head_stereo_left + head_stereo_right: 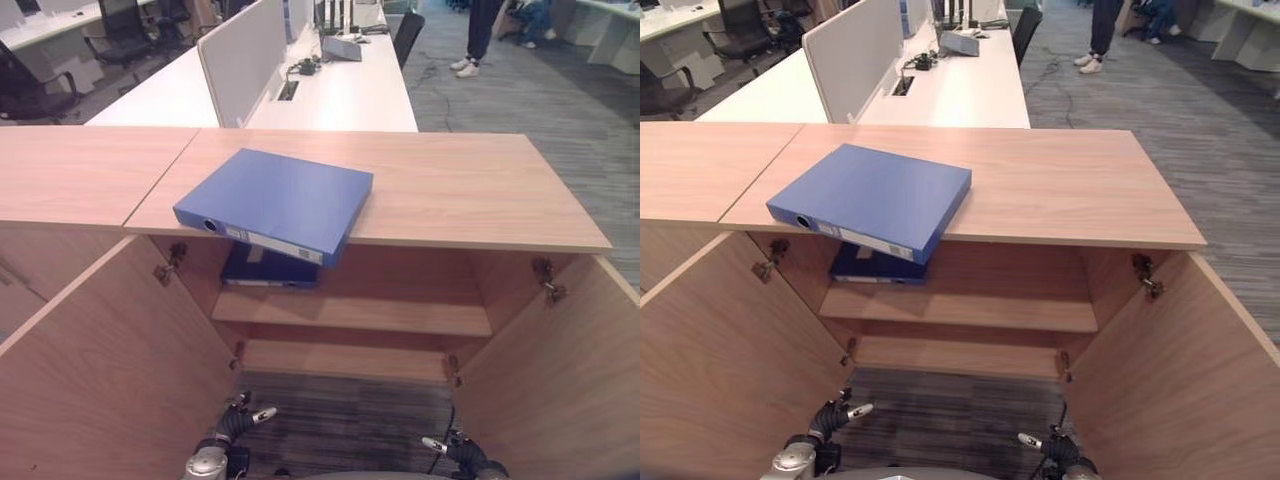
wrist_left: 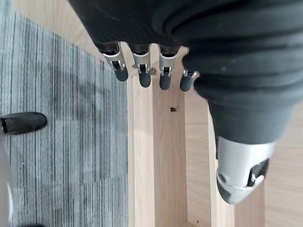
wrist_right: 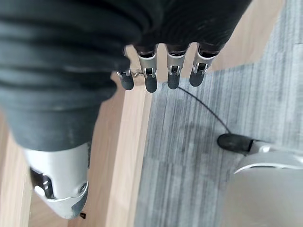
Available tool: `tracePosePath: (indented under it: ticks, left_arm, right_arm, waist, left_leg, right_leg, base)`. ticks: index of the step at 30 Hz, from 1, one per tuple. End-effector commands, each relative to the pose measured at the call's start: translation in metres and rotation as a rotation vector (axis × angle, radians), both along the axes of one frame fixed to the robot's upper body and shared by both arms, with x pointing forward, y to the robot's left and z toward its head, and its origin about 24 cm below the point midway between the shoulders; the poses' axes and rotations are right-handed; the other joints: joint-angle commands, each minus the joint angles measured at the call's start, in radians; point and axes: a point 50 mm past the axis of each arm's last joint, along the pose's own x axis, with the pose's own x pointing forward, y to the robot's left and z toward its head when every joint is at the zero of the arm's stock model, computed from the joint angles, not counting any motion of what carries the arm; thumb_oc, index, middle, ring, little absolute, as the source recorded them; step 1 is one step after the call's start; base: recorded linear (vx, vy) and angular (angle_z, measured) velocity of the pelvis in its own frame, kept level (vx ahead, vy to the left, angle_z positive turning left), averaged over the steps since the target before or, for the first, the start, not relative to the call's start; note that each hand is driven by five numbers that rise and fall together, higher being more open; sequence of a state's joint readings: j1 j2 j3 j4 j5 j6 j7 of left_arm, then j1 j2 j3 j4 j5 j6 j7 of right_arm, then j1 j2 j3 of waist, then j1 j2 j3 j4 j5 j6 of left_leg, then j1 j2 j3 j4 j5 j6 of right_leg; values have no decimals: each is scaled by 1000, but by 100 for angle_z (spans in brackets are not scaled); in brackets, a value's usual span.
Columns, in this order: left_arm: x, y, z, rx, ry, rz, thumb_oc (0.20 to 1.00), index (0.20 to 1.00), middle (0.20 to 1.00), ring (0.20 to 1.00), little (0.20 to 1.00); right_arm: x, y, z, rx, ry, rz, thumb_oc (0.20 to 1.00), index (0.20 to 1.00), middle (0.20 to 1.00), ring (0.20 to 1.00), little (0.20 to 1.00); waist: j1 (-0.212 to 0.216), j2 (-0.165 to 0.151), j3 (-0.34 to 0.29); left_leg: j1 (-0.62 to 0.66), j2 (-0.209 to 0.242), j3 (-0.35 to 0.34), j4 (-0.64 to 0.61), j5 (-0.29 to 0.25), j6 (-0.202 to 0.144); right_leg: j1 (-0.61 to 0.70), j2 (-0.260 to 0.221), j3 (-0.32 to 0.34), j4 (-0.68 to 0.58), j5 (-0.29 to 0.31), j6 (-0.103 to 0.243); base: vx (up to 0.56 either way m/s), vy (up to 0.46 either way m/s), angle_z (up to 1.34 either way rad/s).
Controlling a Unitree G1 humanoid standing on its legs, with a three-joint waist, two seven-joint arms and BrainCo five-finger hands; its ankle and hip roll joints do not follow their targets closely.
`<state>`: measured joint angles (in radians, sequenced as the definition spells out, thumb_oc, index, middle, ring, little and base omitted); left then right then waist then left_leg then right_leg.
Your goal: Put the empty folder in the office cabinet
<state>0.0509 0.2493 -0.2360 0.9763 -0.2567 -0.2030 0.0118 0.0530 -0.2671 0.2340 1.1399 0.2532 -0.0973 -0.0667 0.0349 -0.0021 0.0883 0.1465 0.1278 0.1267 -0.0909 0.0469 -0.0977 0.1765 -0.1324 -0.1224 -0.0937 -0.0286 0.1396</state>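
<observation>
A blue folder [image 1: 278, 201] lies flat on the wooden cabinet top [image 1: 460, 190], its spine end sticking out over the front edge. A second, darker blue folder [image 1: 268, 268] lies on the upper shelf [image 1: 400, 312] inside the open cabinet, just below the first. My left hand [image 1: 238, 420] hangs low at the bottom left, far under the folders, fingers [image 2: 142, 71] relaxed and holding nothing. At the bottom right my right hand [image 1: 458, 450] is equally low, its fingers [image 3: 173, 75] straight and empty.
Both cabinet doors stand wide open, the left door [image 1: 100, 370] and right door [image 1: 560, 380] flanking my arms. A lower shelf [image 1: 340, 358] sits beneath the upper one. White desks [image 1: 340, 95] with a divider lie behind the cabinet. A person [image 1: 478, 35] stands far back on the carpet.
</observation>
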Motion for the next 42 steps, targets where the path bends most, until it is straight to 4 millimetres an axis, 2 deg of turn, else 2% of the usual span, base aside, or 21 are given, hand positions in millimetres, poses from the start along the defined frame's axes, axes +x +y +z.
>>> tracePosePath:
  ticks: [1,4,5,8,10,14,16,17,21,22,23,25,26,28,29,32,33,34,37,38,42]
  left_arm:
    - [33,4,19,35,-143,-39,1000,1000,1000,1000,1000]
    - [38,4,24,48,-176,-51,1000,1000,1000,1000,1000]
    - [49,7,37,89,-256,-74,1000,1000,1000,1000,1000]
    - [63,15,60,191,-382,-106,1000,1000,1000,1000,1000]
    - [71,20,84,285,-515,-125,1000,1000,1000,1000,1000]
    - [75,23,122,414,-735,-95,1000,1000,1000,1000,1000]
    - [74,25,129,448,-769,-95,1000,1000,1000,1000,1000]
    - [76,25,148,510,-859,-101,1000,1000,1000,1000,1000]
    - [81,28,184,643,-1023,-125,1000,1000,1000,1000,1000]
    - [85,27,193,673,-1071,-142,1000,1000,1000,1000,1000]
    - [85,27,194,674,-1071,-142,1000,1000,1000,1000,1000]
    - [93,25,222,776,-1202,-194,1000,1000,1000,1000,1000]
    - [93,25,222,777,-1203,-194,1000,1000,1000,1000,1000]
    - [100,22,249,906,-1318,-273,1000,1000,1000,1000,1000]
    - [102,21,255,947,-1344,-297,1000,1000,1000,1000,1000]
    - [110,18,274,1062,-1423,-357,1000,1000,1000,1000,1000]
    - [110,18,274,1064,-1425,-358,1000,1000,1000,1000,1000]
    - [116,14,289,1154,-1484,-418,1000,1000,1000,1000,1000]
    - [121,9,300,1223,-1534,-455,1000,1000,1000,1000,1000]
    - [127,3,313,1297,-1590,-503,1000,1000,1000,1000,1000]
    - [135,-6,324,1398,-1632,-601,1000,1000,1000,1000,1000]
  right_arm:
    - [24,-5,7,-17,-67,10,1000,1000,1000,1000,1000]
    - [22,-7,7,-25,-62,3,1000,1000,1000,1000,1000]
    - [21,-9,8,-33,-63,-10,1000,1000,1000,1000,1000]
    - [20,-10,8,-39,-79,-28,1000,1000,1000,1000,1000]
    - [21,-7,8,-43,-100,-37,1000,1000,1000,1000,1000]
    - [13,3,5,-47,-100,-23,1000,1000,1000,1000,1000]
    - [10,6,4,-42,-91,-18,1000,1000,1000,1000,1000]
    - [6,10,2,-33,-78,-16,1000,1000,1000,1000,1000]
    - [3,14,0,-11,-61,-26,1000,1000,1000,1000,1000]
    - [4,15,0,-4,-62,-26,1000,1000,1000,1000,1000]
    - [4,15,0,-4,-63,-26,1000,1000,1000,1000,1000]
    - [8,18,0,14,-69,-17,1000,1000,1000,1000,1000]
    - [8,18,0,15,-69,-17,1000,1000,1000,1000,1000]
    - [9,22,0,29,-73,7,1000,1000,1000,1000,1000]
    - [9,23,0,33,-74,18,1000,1000,1000,1000,1000]
    - [10,24,0,37,-77,46,1000,1000,1000,1000,1000]
    - [11,24,0,38,-78,45,1000,1000,1000,1000,1000]
    - [10,25,0,41,-74,69,1000,1000,1000,1000,1000]
    - [9,24,0,39,-73,83,1000,1000,1000,1000,1000]
    - [10,23,1,37,-73,100,1000,1000,1000,1000,1000]
    - [9,20,2,35,-77,104,1000,1000,1000,1000,1000]
  waist:
    - [-8,0,46]
    - [-8,2,45]
    - [-3,5,46]
    - [6,5,50]
    - [18,1,52]
    - [37,-14,44]
    - [41,-18,41]
    - [50,-22,39]
    - [58,-29,33]
    - [57,-29,32]
    - [57,-30,33]
    - [53,-30,29]
    - [54,-31,30]
    - [44,-28,26]
    - [41,-27,25]
    - [30,-23,20]
    - [31,-24,20]
    - [20,-19,16]
    - [14,-18,13]
    - [1,-15,9]
    - [-16,-10,4]
  left_leg:
    - [-8,-24,-83,22,-46,4]
    - [-7,-21,-86,21,-44,2]
    - [-16,-20,-90,23,-33,2]
    - [-17,-21,-100,25,-32,0]
    - [-19,-22,-107,26,-31,-2]
    - [-15,-19,-117,23,-33,-7]
    - [-12,-19,-119,22,-35,-7]
    - [-9,-18,-123,22,-38,-8]
    - [-3,-16,-125,20,-42,-10]
    - [-1,-16,-125,19,-43,-10]
    - [-1,-16,-125,19,-43,-10]
    - [3,-16,-122,16,-47,-11]
    - [4,-16,-122,17,-47,-11]
    - [10,-15,-116,14,-50,-13]
    - [12,-14,-114,14,-51,-14]
    - [18,-16,-107,11,-55,-15]
    - [18,-16,-107,11,-55,-15]
    - [23,-15,-102,8,-58,-16]
    - [27,-15,-95,6,-59,-17]
    - [30,-15,-90,4,-60,-18]
    - [35,-15,-81,4,-63,-18]
  right_leg:
    - [7,-47,-44,64,-7,21]
    - [10,-45,-49,59,-7,20]
    - [5,-45,-52,60,1,18]
    - [14,-44,-64,61,-2,17]
    - [22,-42,-75,59,-5,17]
    - [37,-40,-90,53,-10,19]
    - [42,-39,-94,51,-11,19]
    - [47,-39,-97,49,-13,18]
    - [57,-38,-103,45,-14,18]
    - [57,-37,-104,44,-14,18]
    - [57,-37,-104,44,-14,18]
    - [57,-36,-102,42,-14,19]
    - [58,-36,-102,42,-14,19]
    - [55,-36,-98,42,-13,21]
    - [54,-37,-96,42,-13,22]
    - [52,-37,-88,40,-11,24]
    - [52,-37,-88,40,-11,24]
    - [52,-37,-85,38,-10,26]
    - [52,-35,-82,36,-8,29]
    - [50,-35,-78,36,-7,31]
    - [48,-37,-69,35,-4,35]
  base:
    - [-25,-58,1]
    - [4,-15,0]
    - [0,0,0]
    - [-9,-9,8]
    - [8,-19,22]
    - [26,-31,18]
    - [38,-27,12]
    - [62,-42,5]
    - [32,-28,3]
    - [0,0,0]
    - [22,-15,3]
    - [23,-14,5]
    - [0,0,0]
    - [16,-3,-1]
    - [30,-3,-4]
    - [17,-1,-7]
    - [24,1,-5]
    - [22,1,-4]
    - [17,4,-3]
    - [9,9,-8]
    - [14,6,-4]
